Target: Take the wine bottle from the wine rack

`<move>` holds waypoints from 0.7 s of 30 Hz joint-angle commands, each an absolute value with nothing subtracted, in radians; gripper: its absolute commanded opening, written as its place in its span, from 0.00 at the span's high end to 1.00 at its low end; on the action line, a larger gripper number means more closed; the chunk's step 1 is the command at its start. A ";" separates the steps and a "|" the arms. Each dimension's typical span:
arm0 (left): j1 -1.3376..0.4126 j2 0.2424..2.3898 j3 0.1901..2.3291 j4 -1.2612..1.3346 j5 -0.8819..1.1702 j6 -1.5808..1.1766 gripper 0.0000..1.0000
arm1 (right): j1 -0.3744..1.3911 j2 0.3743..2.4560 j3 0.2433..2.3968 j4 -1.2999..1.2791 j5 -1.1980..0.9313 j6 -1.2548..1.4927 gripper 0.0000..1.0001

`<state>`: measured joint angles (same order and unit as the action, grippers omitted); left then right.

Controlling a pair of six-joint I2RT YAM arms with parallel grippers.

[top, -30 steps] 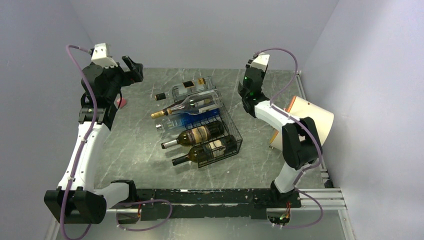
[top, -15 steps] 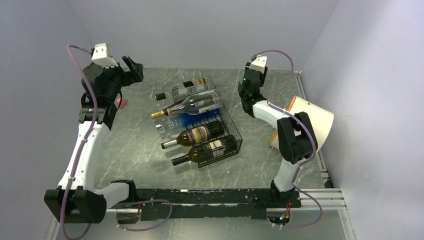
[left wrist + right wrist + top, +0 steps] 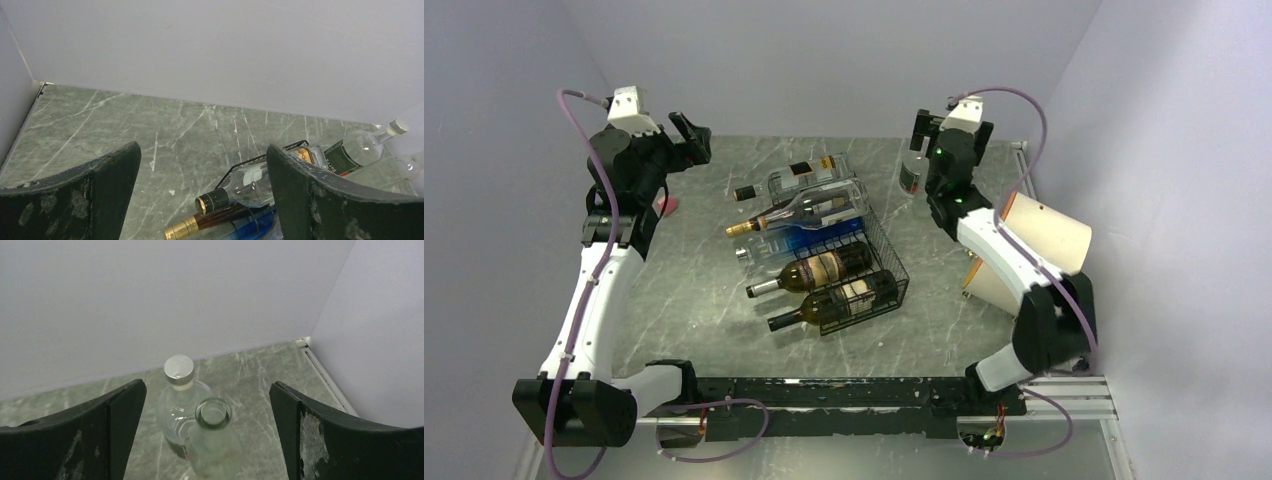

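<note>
The black wire wine rack [image 3: 887, 262] sits mid-table with several bottles lying in it. Two dark wine bottles [image 3: 824, 268] fill its near cradles; a blue bottle [image 3: 812, 240] and clear ones [image 3: 816, 208] lie behind. My right gripper [image 3: 923, 133] hangs open at the back right. Its jaws stand wide on either side of an upright frosted open-mouthed bottle [image 3: 213, 415], without touching it. A silver-capped clear bottle [image 3: 179, 372] stands just behind that one. My left gripper [image 3: 691, 135] is open and empty at the back left, raised well away from the rack [image 3: 250, 162].
A beige cylinder [image 3: 1036, 240] lies at the right edge beside the right arm. A small pink object [image 3: 667, 205] lies by the left arm. Grey walls close in the back and both sides. A metal rail [image 3: 1064, 340] runs along the right side.
My right gripper has opened and lifted back and rightward, leaving a clear bottle standing at the back right. The left arm has not moved.
</note>
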<state>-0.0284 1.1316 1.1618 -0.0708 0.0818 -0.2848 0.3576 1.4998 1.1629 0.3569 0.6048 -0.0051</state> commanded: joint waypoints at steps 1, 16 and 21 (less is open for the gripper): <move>-0.035 1.129 1.174 -0.042 0.118 -0.292 0.01 | 0.357 1.348 1.105 0.075 0.481 0.005 0.00; -0.038 1.158 1.284 -0.141 0.134 -0.288 0.01 | 0.700 1.078 1.079 -0.259 0.371 -0.276 0.00; -0.039 1.115 1.196 -0.110 0.100 -0.250 0.01 | 0.900 1.137 1.113 -0.227 0.325 -0.350 0.00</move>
<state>-0.0299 1.1500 1.2446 -0.1177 0.1020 -0.2779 0.7898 1.0966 1.0866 -0.2188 0.3695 -0.2443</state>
